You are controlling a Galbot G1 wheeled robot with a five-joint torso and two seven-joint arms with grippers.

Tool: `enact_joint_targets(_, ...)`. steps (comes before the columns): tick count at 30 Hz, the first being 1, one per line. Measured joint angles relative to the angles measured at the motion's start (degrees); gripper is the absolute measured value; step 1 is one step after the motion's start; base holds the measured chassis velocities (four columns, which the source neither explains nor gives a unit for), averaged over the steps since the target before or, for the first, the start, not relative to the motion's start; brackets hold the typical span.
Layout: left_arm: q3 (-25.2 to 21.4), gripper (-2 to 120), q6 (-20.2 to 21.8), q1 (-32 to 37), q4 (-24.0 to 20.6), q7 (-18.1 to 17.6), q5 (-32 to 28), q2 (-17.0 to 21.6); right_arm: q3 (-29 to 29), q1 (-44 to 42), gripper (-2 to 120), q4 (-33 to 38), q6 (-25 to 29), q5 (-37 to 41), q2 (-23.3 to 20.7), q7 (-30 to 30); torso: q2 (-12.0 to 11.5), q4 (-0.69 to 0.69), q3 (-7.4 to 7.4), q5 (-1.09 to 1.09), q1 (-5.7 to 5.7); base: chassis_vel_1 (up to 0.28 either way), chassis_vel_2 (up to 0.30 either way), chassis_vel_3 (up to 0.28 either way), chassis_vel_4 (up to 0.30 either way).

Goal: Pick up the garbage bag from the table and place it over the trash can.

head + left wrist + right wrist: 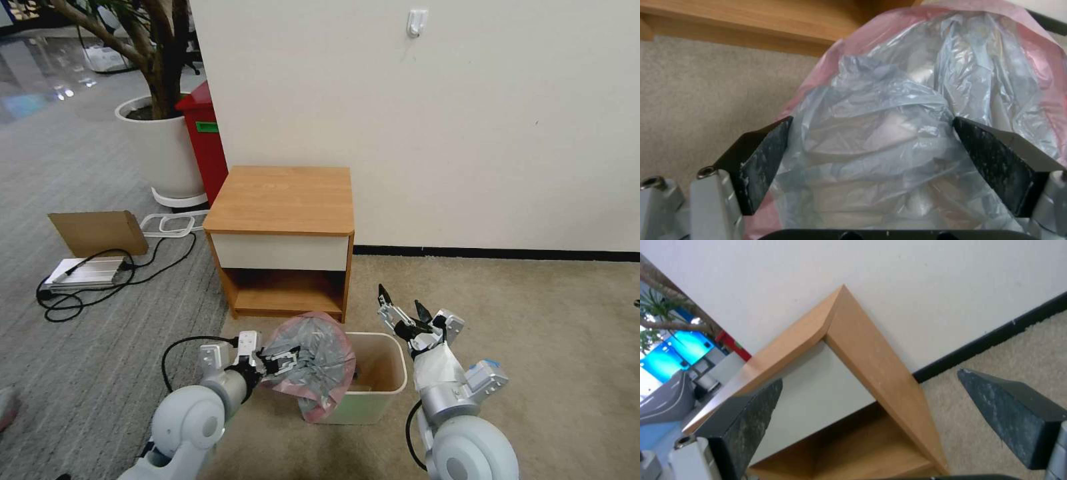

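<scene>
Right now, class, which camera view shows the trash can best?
The head view: the trash can stands whole before the table, the garbage bag draped over its left side. The wrist views show bag, table and wall instead.

Trash can [377, 383] before table [283, 200]; garbage bag [320, 360] over its left rim.

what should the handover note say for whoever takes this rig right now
Left gripper: fingers spread inside the garbage bag, not yet gripping it where it lies over the left rim of the trash can.
Right gripper: open, empty, raised over the can's right side, facing the table.
Done: bag is off the table and at the can, which stands on the carpet before the table.
Left: only the left side is draped; the mouth is not yet stretched around the whole rim.
</scene>
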Motion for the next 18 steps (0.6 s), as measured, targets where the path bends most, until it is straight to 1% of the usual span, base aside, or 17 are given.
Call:
enact_joint_targets(4,0.3,89,-0.01,-0.29,0.75,0.01,0.67,-0.21,0.41,-0.38,100,0.34,0.19,0.0,-0.07,0.0,0.0,0.0,0.0,0.0,0.0,0.0,0.0,0.0,0.0)
enact_joint_targets(6,0.25,85,-0.01,-0.44,1.13,0.03,0.8,-0.21,0.45,-0.47,100,0.36,0.27,0.0,-0.05,0.0,0.0,0.0,0.0,0.0,0.0,0.0,0.0,0.0,0.0)
enact_joint_targets(8,0.23,78,-0.01,-0.72,1.74,0.11,0.82,-0.18,0.38,-0.51,100,0.36,0.33,-0.1,0.04,0.0,0.0,0.0,0.0,0.0,0.0,0.0,0.0,0.0,0.0)
enact_joint_targets(9,0.23,78,-0.01,-0.72,1.74,0.11,0.82,-0.18,0.38,-0.51,100,0.36,0.33,-0.1,0.04,0.0,0.0,0.0,0.0,0.0,0.0,0.0,0.0,0.0,0.0)
enact_joint_targets(12,0.4,69,-0.01,-1.1,2.47,0.29,0.82,-0.2,0.17,-0.6,100,0.37,0.41,-0.45,0.16,0.0,0.0,0.0,0.0,0.01,0.0,0.0,0.0,0.0,0.0)
enact_joint_targets(13,0.69,61,-0.02,-1.23,2.77,0.49,0.82,-0.27,0.03,-0.74,100,0.38,0.53,-0.72,0.21,0.0,0.0,0.0,0.0,0.0,0.0,0.0,0.0,0.0,0.0)
enact_joint_targets(14,0.69,61,-0.02,-1.23,2.77,0.49,0.82,-0.27,0.03,-0.74,100,0.38,0.53,-0.72,0.21,0.0,0.0,0.0,0.0,0.0,0.0,0.0,0.0,0.0,0.0)
enact_joint_targets(16,1.33,50,-0.02,-0.99,2.86,1.17,1.14,-0.36,-0.11,-0.97,100,0.38,0.75,-1.1,0.27,0.0,0.0,0.0,0.0,0.0,0.0,0.0,0.0,0.0,0.0)
enact_joint_targets(18,1.76,43,-0.02,-0.54,2.88,1.57,1.77,-0.41,-0.12,-1.01,100,0.38,0.84,-1.2,0.29,0.0,0.0,0.0,0.0,0.0,0.0,0.0,0.0,0.0,0.0)
